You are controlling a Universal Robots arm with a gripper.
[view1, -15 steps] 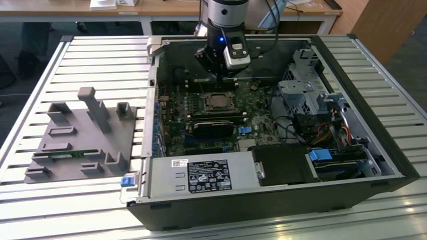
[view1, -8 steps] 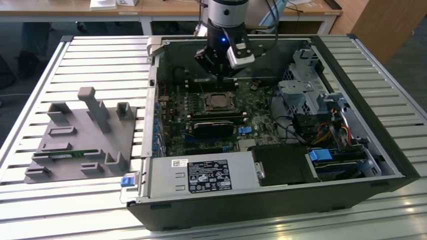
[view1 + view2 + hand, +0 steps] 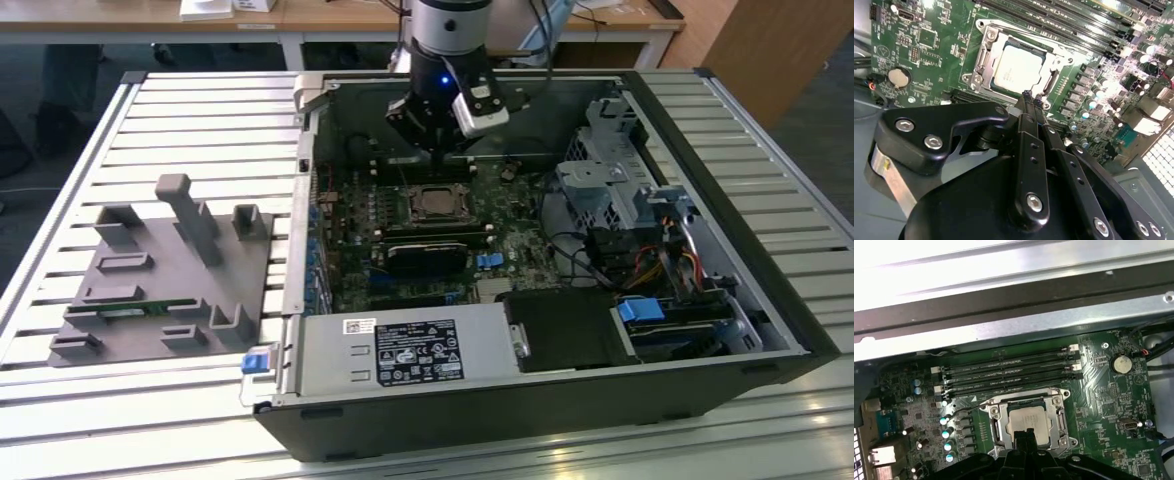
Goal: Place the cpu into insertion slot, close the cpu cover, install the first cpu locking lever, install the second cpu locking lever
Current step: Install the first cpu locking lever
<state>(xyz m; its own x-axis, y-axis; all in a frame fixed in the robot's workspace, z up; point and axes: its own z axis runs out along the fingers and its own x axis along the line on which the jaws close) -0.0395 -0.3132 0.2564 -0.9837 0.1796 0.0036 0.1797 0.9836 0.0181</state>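
Observation:
The cpu (image 3: 1016, 67) lies flat in the insertion slot (image 3: 979, 76) on the green motherboard, its silver-grey top showing. The cpu cover (image 3: 1056, 61) lies down around it as a silvery frame, and the chip shows through its window. My gripper (image 3: 1032, 98) is shut, its two black fingertips pressed together with nothing visible between them. It hovers just off one edge of the socket. In the first wrist view the same fingertips (image 3: 1026, 434) reach to the edge of the cpu (image 3: 1026, 417) and the cover (image 3: 1056, 412). In the exterior view the gripper (image 3: 447, 160) hangs above the socket (image 3: 434, 203).
Several long black memory slots (image 3: 1004, 372) run beside the socket, and a coin cell (image 3: 1120, 363) sits nearby. A black heatsink block (image 3: 427, 255) lies on the board in front of the socket. Drive cages and cables (image 3: 627, 230) fill the case's right. A grey fixture (image 3: 167, 275) stands outside at the exterior view's left.

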